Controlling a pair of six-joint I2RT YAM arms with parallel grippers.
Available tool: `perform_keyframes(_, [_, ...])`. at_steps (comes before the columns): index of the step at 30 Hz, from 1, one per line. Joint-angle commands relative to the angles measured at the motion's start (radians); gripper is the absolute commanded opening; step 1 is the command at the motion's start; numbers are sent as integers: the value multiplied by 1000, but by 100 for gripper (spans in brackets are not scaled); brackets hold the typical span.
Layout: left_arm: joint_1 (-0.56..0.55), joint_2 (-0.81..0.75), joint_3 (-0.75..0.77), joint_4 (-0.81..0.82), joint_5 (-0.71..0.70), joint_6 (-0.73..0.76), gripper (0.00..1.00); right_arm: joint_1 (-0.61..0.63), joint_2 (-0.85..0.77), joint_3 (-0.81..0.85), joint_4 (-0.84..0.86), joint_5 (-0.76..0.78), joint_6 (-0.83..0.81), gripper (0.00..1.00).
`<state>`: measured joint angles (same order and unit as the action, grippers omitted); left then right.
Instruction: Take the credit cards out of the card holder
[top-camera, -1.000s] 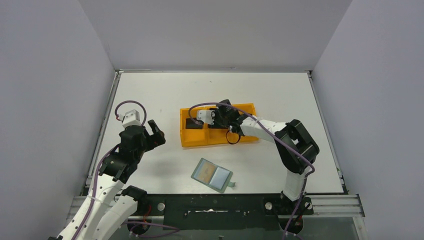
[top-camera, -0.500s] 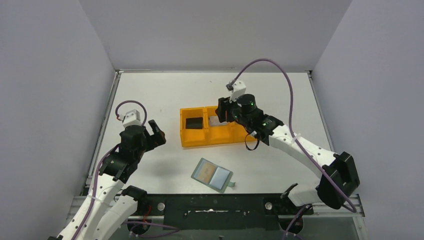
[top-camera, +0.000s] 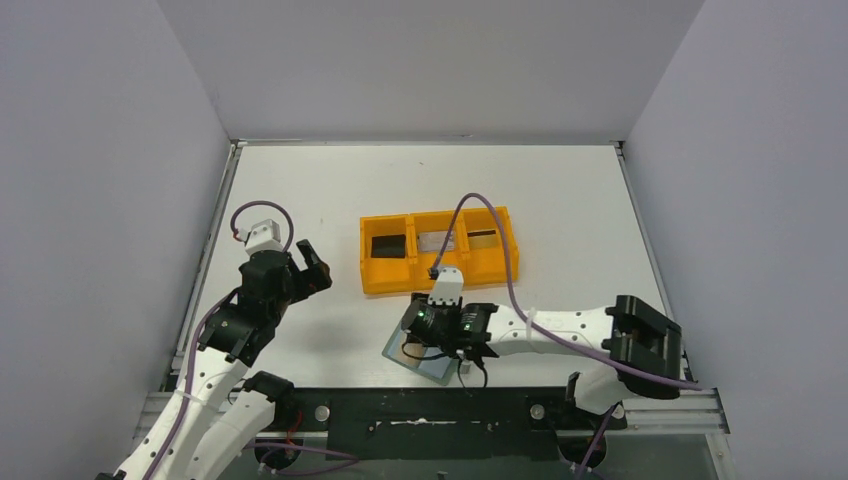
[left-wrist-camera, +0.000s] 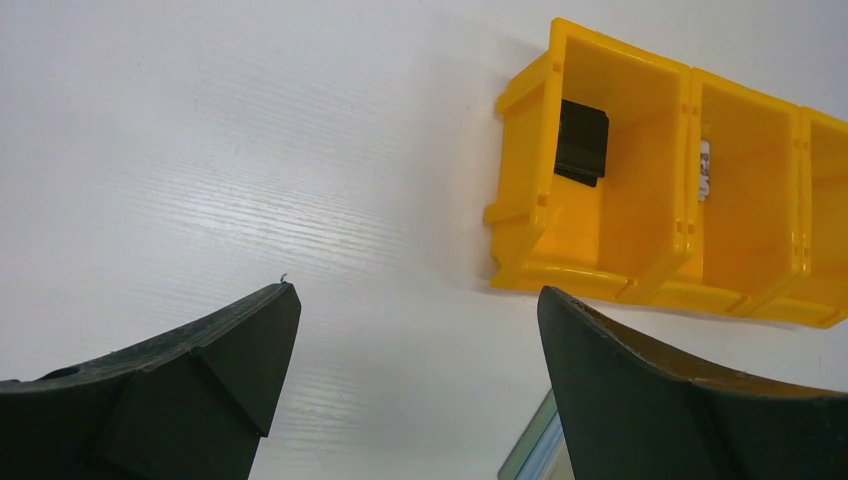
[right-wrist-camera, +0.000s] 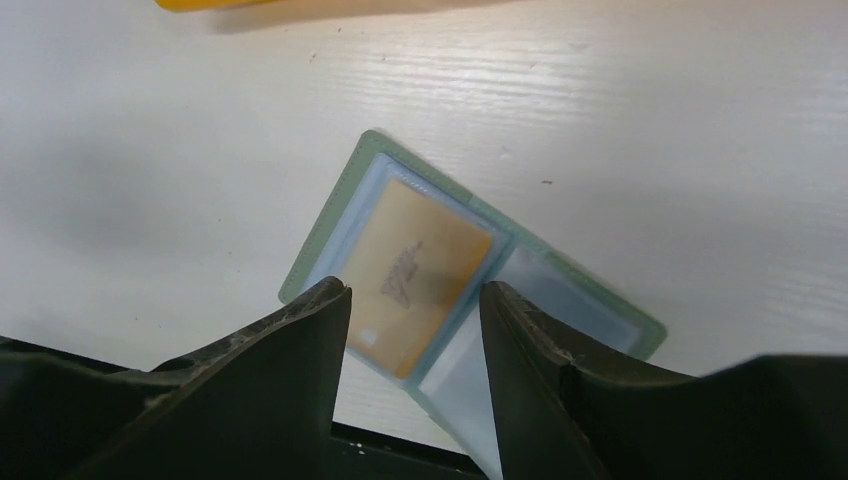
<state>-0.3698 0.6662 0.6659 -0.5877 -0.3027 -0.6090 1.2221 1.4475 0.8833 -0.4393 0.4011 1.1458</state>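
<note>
Tray sits mid-table, a card in its left compartment and a second card in the middle one. Card holder lies open at 6 o'clock from tray, a third card in one pocket, right gripper above it. Left gripper at 9 o'clock from tray, well apart.

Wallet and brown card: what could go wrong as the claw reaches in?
The card sits flat in a pocket, so the right claw may pinch the wallet too and lift both. The left claw is far off, so nothing pins the wallet; near the table edge, a nudge could push it off.
</note>
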Motion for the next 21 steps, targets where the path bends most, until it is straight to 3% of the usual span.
perform_keyframes(1, [8,-2,11,33,-3,-1,91,52,128,132,-108,138,189,50])
perform_keyframes(10, [8,-1,10,33,-4,-4,91,72,279,259,-170,102,203,47])
perform_keyframes(21, [8,1,9,36,-3,-5,91,77,313,230,-183,62,247,43])
